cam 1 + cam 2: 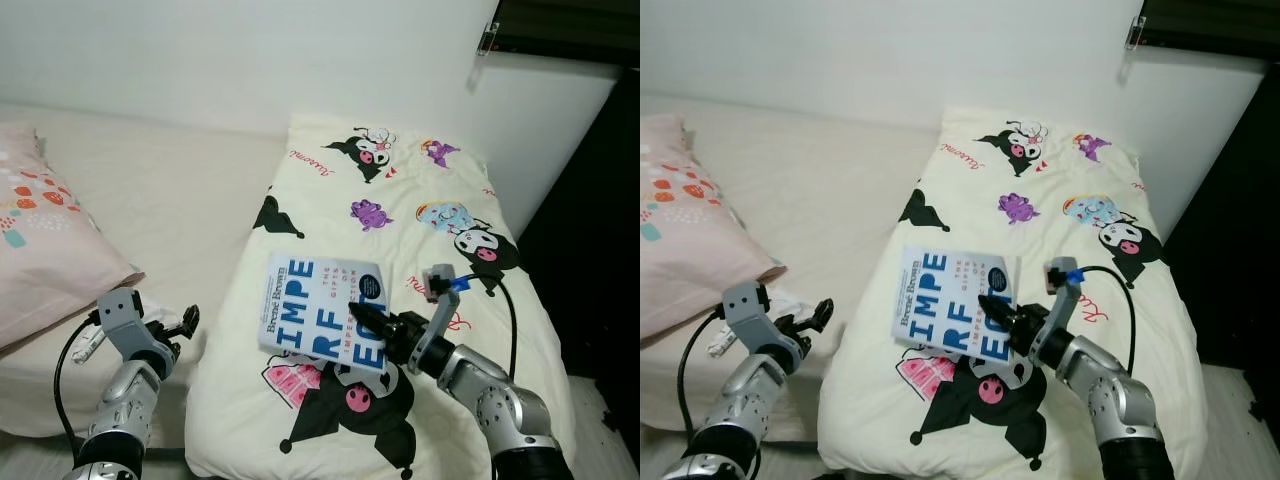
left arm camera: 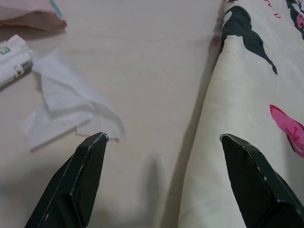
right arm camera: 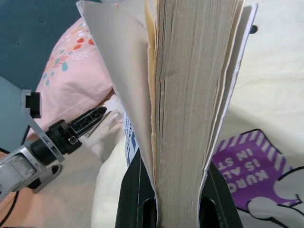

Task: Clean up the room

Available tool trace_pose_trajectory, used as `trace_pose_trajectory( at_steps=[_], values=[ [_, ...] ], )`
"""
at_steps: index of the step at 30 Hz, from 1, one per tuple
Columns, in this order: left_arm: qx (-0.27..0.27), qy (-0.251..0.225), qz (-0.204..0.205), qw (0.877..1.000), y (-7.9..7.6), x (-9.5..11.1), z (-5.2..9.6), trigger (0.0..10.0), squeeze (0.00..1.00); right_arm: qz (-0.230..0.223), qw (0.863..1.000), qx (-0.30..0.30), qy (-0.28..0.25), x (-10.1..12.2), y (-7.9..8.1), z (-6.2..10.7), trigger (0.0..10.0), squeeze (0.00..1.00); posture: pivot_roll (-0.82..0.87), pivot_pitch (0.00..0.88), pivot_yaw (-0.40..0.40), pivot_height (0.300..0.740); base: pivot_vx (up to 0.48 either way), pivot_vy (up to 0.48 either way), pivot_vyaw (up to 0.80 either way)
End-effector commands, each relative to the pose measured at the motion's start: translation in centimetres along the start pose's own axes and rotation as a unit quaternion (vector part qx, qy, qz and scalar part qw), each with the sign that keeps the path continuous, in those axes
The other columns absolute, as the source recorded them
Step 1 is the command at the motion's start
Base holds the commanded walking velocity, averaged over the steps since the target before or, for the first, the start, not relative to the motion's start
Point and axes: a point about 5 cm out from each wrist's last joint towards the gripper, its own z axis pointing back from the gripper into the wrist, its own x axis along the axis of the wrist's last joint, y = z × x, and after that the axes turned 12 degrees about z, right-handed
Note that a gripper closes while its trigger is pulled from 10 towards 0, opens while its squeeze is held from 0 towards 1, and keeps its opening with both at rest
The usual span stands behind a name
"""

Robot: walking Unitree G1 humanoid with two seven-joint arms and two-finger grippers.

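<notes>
From the head views, a white paperback book [image 1: 322, 312] lettered "IMPE RF" in blue was held over the cartoon-printed quilt [image 1: 400, 200], its long axis running left to right. The right gripper [image 1: 362, 318] was clamped on its right edge. By the left wrist, the left gripper [image 2: 164, 156] was spread apart above crumpled tissue [image 2: 66, 102]. By the right wrist, rough page edges were seen pinched between black fingers [image 3: 135, 194].

Bed [image 1: 180, 190]: pillow [image 1: 40, 235] at left, folded blanket [image 1: 400, 250] at right, tissue [image 2: 66, 102] between them; book [image 1: 325, 310] above the blanket, clamped between the right gripper [image 1: 368, 322] fingers.
</notes>
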Motion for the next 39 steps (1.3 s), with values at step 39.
trace_pose_trajectory(
  at_steps=[39],
  values=[
    [-0.013, 0.013, -0.041, 0.999, -0.14, -0.74, -0.04, 10.0, 0.00, 0.003, 1.000, -0.011, -0.025, 0.21, -0.11, 0.14, 10.0, 0.00, -0.03, 0.016, -0.078, 0.551, 0.000, 0.205, 0.00]
  ],
)
